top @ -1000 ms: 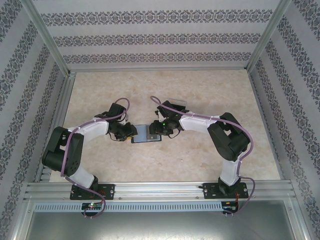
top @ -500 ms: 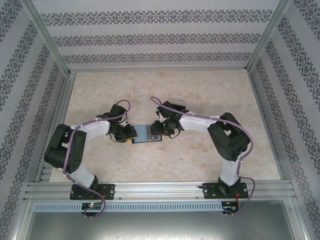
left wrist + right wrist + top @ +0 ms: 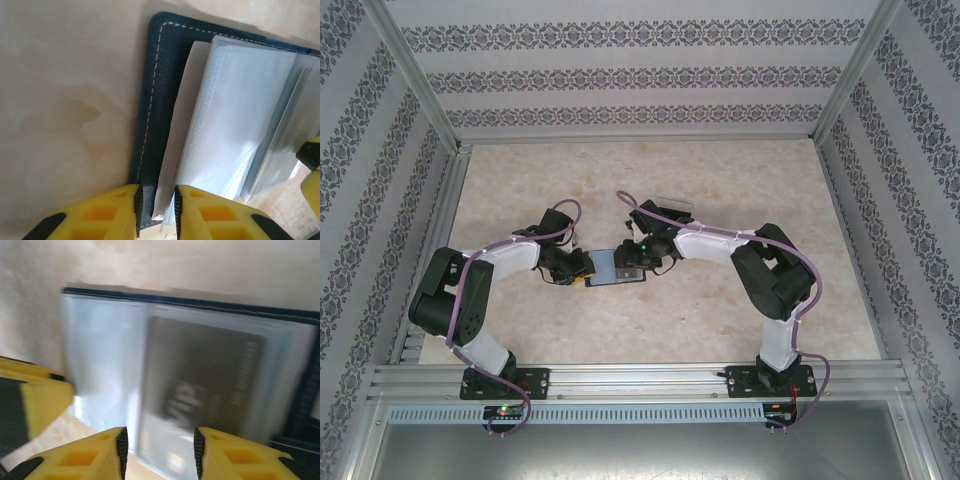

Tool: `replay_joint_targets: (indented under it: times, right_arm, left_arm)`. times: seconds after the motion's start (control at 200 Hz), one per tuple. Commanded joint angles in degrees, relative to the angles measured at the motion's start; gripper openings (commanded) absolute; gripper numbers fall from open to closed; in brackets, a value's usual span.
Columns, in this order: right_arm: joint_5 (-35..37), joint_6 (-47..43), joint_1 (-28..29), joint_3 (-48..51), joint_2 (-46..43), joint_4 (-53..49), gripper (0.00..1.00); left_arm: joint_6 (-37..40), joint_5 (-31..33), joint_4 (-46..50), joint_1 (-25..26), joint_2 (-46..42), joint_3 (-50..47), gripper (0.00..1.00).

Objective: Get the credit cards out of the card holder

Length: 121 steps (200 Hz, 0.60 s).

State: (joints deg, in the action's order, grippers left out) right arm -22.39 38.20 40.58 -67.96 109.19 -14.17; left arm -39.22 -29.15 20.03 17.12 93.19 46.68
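Since earlier, right gripper (image 3: 159,440) creeping leftward, jaws apart, credit card (image 3: 205,380) lying straight ahead; left gripper (image 3: 157,200) pinching card holder (image 3: 155,100) edge.

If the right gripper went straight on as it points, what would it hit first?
Probably the sleeve holding the dark VIP card, straight ahead of the right gripper; blur leaves depth unclear.

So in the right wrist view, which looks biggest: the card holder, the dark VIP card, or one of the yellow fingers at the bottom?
1. Card holder, spanning most of the frame.
2. Dark VIP card, tucked inside it.
3. Right tool's yellow finger; it sits nearest the lens, so it looks oversized.
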Motion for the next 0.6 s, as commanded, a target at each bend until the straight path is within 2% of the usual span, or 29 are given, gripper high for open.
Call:
replay_joint_targets:
  times: [0.0,0.34,0.6]
  right_arm:
    - [-2.7,1.7,0.9,-2.4,0.9,1.7,0.42]
    - [5.9,-1.2,-1.1,0.8,-3.3,-3.8,0.43]
    - [6.3,-2.1,-2.0,2.8,-4.0,-4.3,0.42]
  left_arm:
    - [0.0,-0.8,-0.4,-0.4,1.4,-1.1,0.26]
    - [0.1,-0.6,-0.3,-0.4,1.1,-1.1,0.26]
    - [0.1,-0.5,-0.3,-0.5,1.3,-1.1,0.26]
